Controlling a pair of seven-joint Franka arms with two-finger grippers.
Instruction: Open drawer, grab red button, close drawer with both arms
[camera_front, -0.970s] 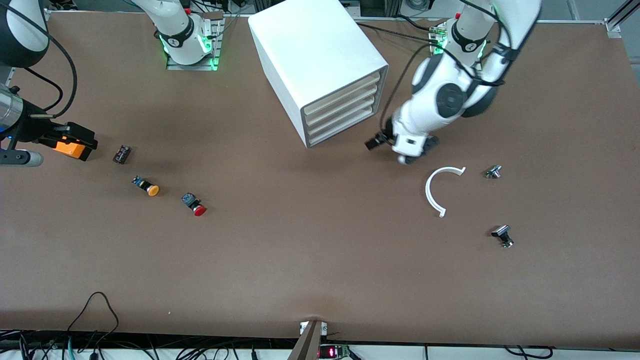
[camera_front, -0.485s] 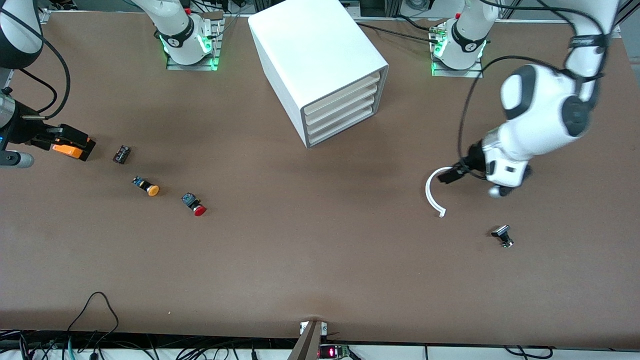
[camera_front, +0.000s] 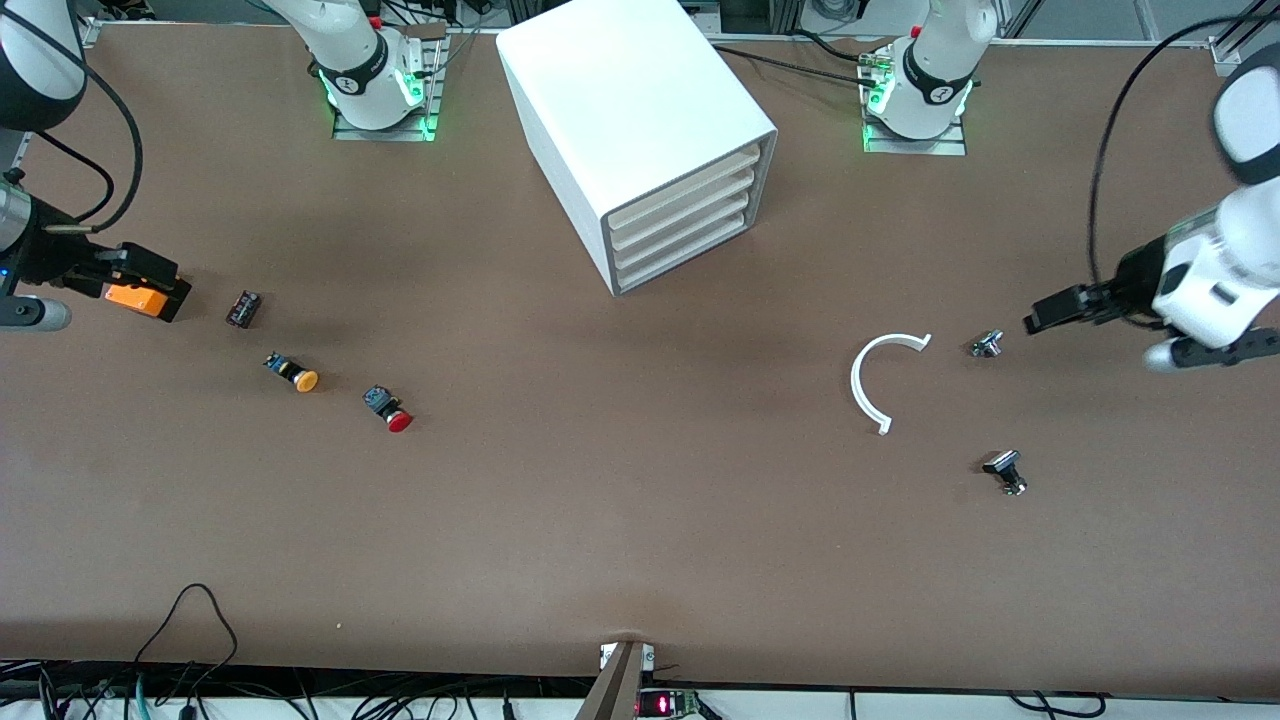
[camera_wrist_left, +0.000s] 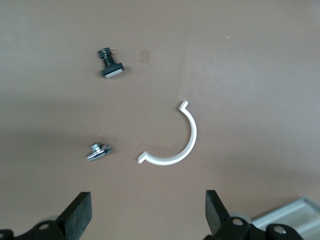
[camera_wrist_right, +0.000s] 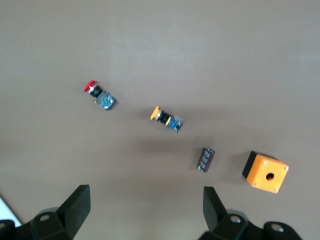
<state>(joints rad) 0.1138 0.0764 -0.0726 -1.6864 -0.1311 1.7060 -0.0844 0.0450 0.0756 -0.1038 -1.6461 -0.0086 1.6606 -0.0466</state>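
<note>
The white cabinet holds four drawers, all pushed in with their contents hidden, the top drawer among them. On the table, in the front view, the red-capped button lies at about 8 o'clock from the cabinet. With it are one orange-capped button, one dark block and one orange box; at 4 o'clock are one white arc and two small metal parts. The right gripper hangs over the orange box, jaws wide and holding nothing, and the left gripper, likewise wide and holding nothing, is over the table by the metal parts.

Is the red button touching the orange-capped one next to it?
Apart. The right wrist view shows bare table between the red button and the orange-capped button.
</note>
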